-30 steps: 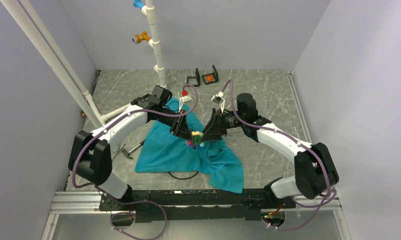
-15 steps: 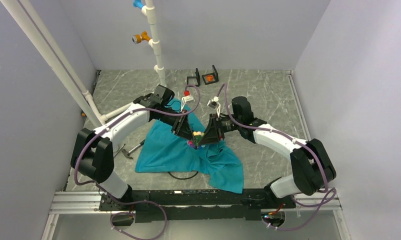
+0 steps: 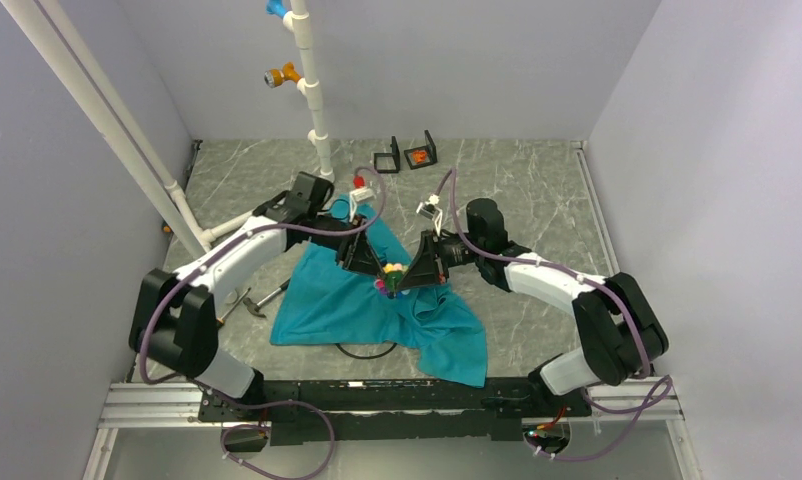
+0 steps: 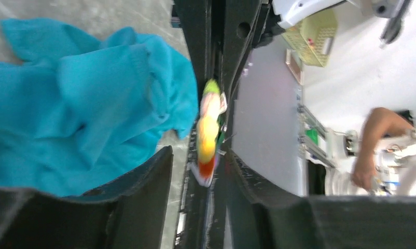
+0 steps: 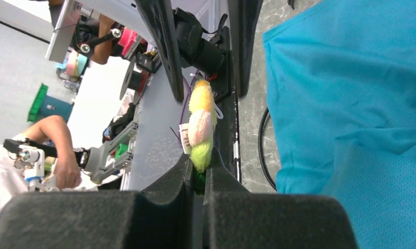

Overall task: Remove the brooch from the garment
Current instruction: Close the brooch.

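The right tool (image 5: 199, 164) is clamped on the brooch (image 5: 200, 129). Its two black fingers (image 5: 164, 207) are pressed almost together on the dark green end, and the lime, pale pink and yellow fluff stands out beyond the tips. The left tool (image 4: 198, 155) faces it from the other side with its fingers (image 4: 143, 197) apart. The brooch sits in line with the gap between them, and I cannot tell whether either finger touches it.

From above, the two tools meet tip to tip over the middle of the table (image 3: 537, 200). The brooch is a small bright speck between them, above the far part of the teal garment (image 3: 337, 305). In the left wrist view a folded edge of the garment lies just beside the brooch. In the right wrist view a strip of grey table shows between the two. The brooch is not fastened to the cloth.

The garment lies crumpled, spreading from the middle of the table toward the near edge, with one corner reaching toward the near right corner. A black cable loop (image 3: 369, 351) shows from under its near hem. Near the far edge stand a white pipe post (image 3: 312, 90), a small black frame (image 3: 386, 158) and, just to its right, a second black frame (image 3: 420, 154) with something orange in it.
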Available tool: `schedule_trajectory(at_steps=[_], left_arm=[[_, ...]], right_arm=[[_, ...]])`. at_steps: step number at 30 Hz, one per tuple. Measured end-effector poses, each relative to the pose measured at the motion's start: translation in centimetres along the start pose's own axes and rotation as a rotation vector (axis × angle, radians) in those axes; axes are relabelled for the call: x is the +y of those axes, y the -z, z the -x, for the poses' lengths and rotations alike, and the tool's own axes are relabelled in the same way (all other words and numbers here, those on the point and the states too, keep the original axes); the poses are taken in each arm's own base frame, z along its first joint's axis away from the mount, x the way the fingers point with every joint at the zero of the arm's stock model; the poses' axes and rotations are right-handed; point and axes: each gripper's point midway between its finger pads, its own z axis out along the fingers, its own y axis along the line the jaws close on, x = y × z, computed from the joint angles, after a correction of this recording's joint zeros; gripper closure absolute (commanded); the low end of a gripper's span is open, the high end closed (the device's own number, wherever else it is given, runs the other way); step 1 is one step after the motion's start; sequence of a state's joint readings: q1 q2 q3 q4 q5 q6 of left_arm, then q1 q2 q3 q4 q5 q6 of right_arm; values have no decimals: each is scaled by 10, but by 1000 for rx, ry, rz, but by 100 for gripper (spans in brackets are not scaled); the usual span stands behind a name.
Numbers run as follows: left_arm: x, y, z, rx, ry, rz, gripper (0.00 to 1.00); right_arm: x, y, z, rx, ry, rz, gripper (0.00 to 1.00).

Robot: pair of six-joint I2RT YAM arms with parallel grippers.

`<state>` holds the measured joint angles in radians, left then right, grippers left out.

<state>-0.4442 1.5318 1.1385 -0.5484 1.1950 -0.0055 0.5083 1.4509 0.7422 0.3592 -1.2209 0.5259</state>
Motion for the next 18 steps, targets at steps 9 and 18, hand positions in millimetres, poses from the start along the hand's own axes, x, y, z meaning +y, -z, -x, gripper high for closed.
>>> schedule_trajectory(at_steps=[9,18], left_arm=[[22,42,2,-221,-218,205,0],[22,35,-4,-211,-291,174,10]], right_arm=[[-12,6,4,-66,-129,-5,100],[-40,13,9,-121,-349,-48,100]])
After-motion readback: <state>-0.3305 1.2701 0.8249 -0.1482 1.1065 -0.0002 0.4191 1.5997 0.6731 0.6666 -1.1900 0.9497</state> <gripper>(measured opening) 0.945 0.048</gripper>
